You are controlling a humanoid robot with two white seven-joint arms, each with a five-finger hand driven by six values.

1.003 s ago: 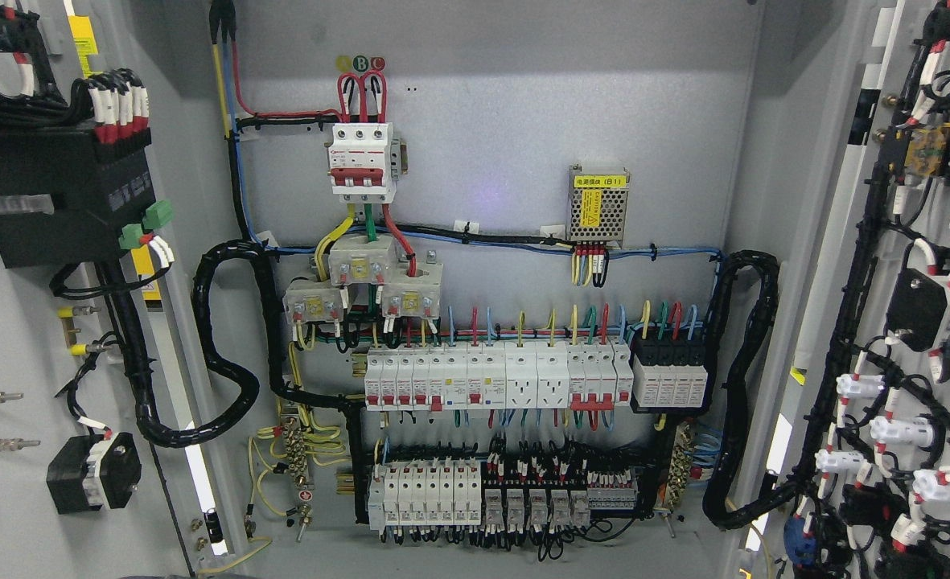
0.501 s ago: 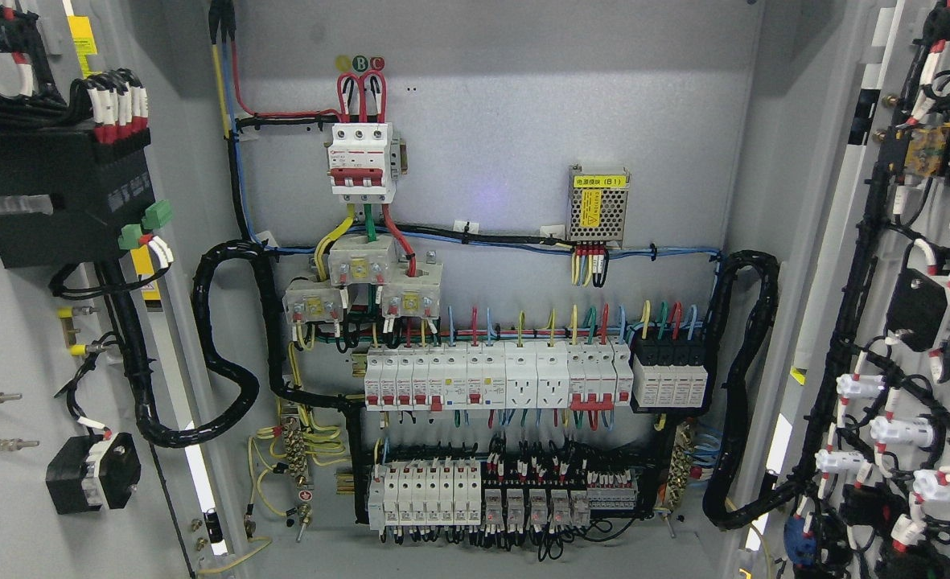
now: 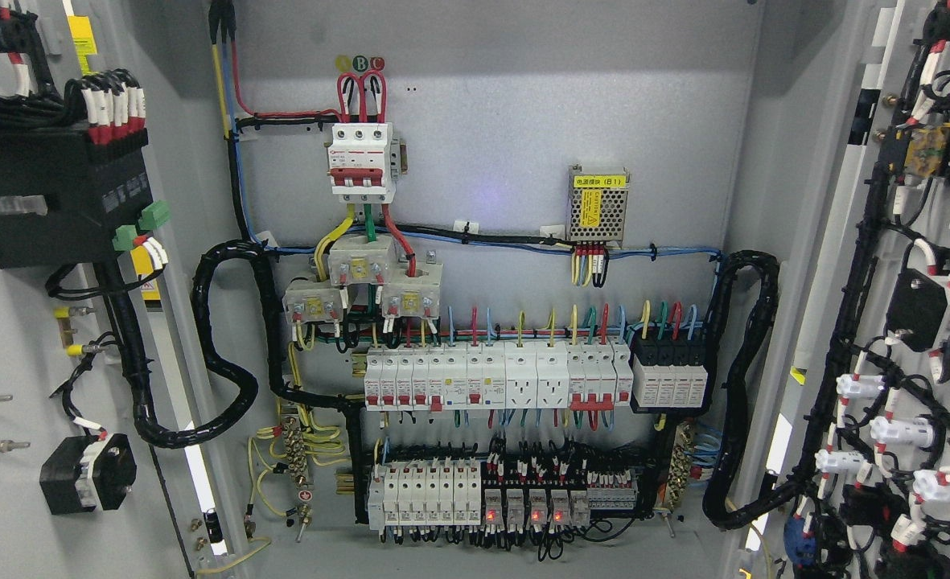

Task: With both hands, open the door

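The grey electrical cabinet stands open. Its left door (image 3: 16,338) is swung out at the picture's left, its inner face carrying a black box (image 3: 56,201) and wiring. Its right door (image 3: 861,241) is swung out at the picture's right, its inner face carrying black cable bundles and white plugs (image 3: 901,430). The cabinet's back panel (image 3: 507,104) shows in the middle with a red and white main breaker (image 3: 362,161) and rows of white breakers (image 3: 495,378). Neither of my hands nor arms shows in the head view.
A small metal power supply (image 3: 598,205) with a yellow label sits at the upper right of the panel. Thick black conduit loops (image 3: 225,354) hang at the panel's left and right sides (image 3: 744,386). Relays (image 3: 527,507) at the bottom show small red lights.
The left door has moved slightly further to the left. Small red lights have come on in the bottom row of relays.
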